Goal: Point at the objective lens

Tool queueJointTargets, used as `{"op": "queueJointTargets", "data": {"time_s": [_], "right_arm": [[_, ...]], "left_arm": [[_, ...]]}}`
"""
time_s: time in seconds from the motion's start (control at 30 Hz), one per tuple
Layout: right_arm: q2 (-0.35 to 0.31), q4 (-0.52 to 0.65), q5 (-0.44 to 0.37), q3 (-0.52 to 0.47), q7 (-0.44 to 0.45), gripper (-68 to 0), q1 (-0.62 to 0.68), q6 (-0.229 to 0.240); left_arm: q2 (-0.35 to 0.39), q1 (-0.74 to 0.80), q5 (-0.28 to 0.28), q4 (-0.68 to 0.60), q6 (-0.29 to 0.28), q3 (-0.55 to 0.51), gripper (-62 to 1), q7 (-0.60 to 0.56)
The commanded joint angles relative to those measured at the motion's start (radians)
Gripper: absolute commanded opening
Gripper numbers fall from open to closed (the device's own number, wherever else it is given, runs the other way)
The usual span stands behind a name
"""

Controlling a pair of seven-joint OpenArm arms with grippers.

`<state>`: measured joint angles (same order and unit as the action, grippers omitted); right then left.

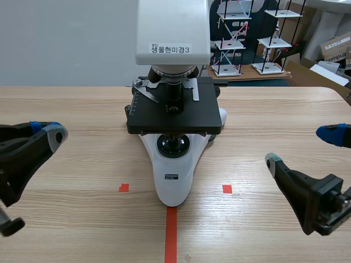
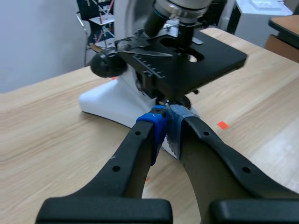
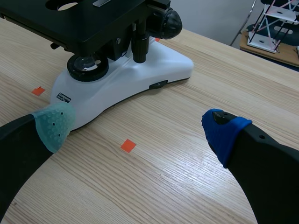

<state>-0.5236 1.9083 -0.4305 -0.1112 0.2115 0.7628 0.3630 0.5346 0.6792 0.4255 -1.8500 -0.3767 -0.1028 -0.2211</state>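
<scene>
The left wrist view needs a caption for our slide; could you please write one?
Left arm's jaws shut before the microscope, objective lens above its black stage.
</scene>
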Motion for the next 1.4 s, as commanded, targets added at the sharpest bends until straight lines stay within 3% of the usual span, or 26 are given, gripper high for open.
{"op": "queueJointTargets", "data": {"time_s": [0.0,0.37,0.57,1.03,1.37], "right_arm": [[-0.008,0.017,-0.007,-0.012,0.014,-8.4,0.000,0.001],[-0.008,0.017,-0.007,-0.012,0.014,-8.4,0.000,0.001],[-0.008,0.017,-0.007,-0.012,0.014,-8.5,0.000,0.001],[-0.008,0.017,-0.007,-0.012,0.014,-8.5,0.000,0.001],[-0.008,0.017,-0.007,-0.012,0.014,-8.4,0.000,0.001]], "left_arm": [[-0.002,-0.049,0.013,0.026,-0.003,0.034,-58.8,-0.013],[-0.003,-0.227,0.013,0.086,-0.003,0.183,-58.8,0.018],[-0.024,-0.322,0.013,0.096,0.016,0.243,-58.8,0.097],[-0.092,-0.442,-0.004,0.112,0.020,0.330,-58.8,0.176],[-0.144,-0.515,-0.026,0.219,0.019,0.364,-58.8,0.178]]}}
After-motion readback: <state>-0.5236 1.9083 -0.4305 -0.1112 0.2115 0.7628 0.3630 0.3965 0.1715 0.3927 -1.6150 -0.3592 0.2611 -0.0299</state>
